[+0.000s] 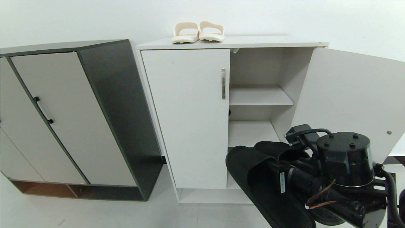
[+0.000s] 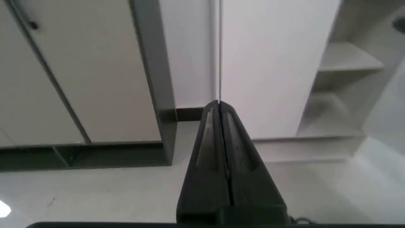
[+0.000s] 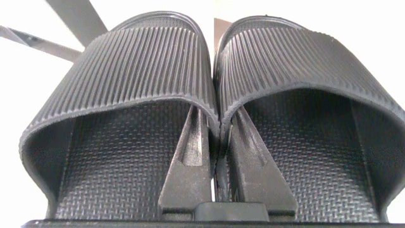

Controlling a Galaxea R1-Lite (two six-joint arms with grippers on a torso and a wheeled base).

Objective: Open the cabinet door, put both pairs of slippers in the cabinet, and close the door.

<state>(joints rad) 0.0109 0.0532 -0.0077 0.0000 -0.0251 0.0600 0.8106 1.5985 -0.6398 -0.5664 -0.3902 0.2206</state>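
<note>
My right gripper [image 3: 215,158] is shut on a pair of black ribbed slippers [image 1: 259,171], one finger inside each strap, pinching the inner edges together. It holds them low at the right, in front of the white cabinet's open right half [image 1: 256,95]. The right door [image 1: 351,101] is swung wide open; the left door [image 1: 186,114] is closed. A cream pair of slippers [image 1: 198,32] sits on the cabinet top. My left gripper [image 2: 219,126] is shut with nothing in it and faces the cabinet fronts from above the floor.
A dark grey cabinet [image 1: 76,117] with closed light doors stands left of the white one. Inside the white cabinet an upper shelf [image 1: 259,96] and a lower shelf [image 1: 251,133] are bare. Pale floor [image 1: 95,215] lies in front.
</note>
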